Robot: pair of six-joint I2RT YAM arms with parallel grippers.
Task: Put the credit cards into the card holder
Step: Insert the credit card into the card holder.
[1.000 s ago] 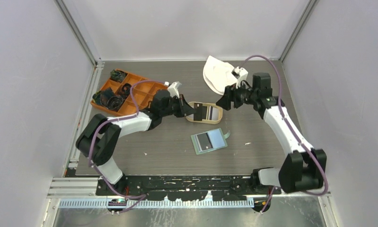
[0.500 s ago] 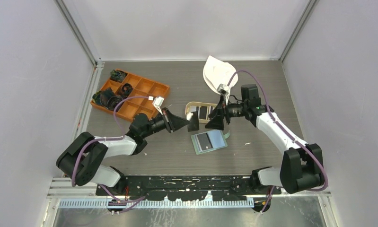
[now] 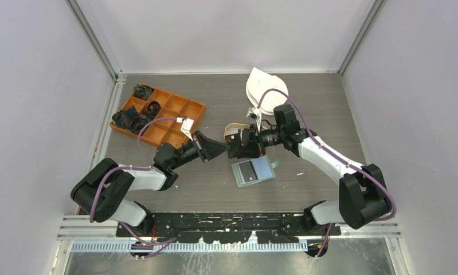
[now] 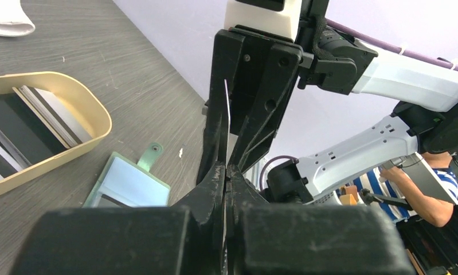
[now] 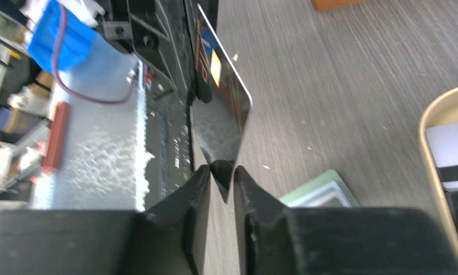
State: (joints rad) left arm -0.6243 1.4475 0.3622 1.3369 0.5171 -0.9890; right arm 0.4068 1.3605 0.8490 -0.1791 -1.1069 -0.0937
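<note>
The orange compartment box [image 3: 168, 116], rigid plastic with dark cord bundles in it, is sitting toward the far left corner of the surface [image 3: 203, 186] and taking no part. The step in hand looks like a mid-air handover above the middle of the surface. The left pincer [image 4: 226, 169] is clamping a black card [image 5: 222, 109] by one edge, jaws fully closed on it. The card is thin, stiff and glossy, with rounded corners and a gold chip. The right pincer [image 5: 222, 172] is straddling the card's opposite corner, jaws narrowed to either side; I cannot tell whether they are pinching it. Just beyond, the smooth oval tan tray [image 4: 94, 112] is holding the remaining cards [image 4: 20, 129]. The card holder [image 3: 253, 170], a soft sage-green wallet, is lying open nearer the front edge. Next, I judge, the right pincer needs a firm hold before the left releases, then an edge-on slide into the narrow pocket.
</note>
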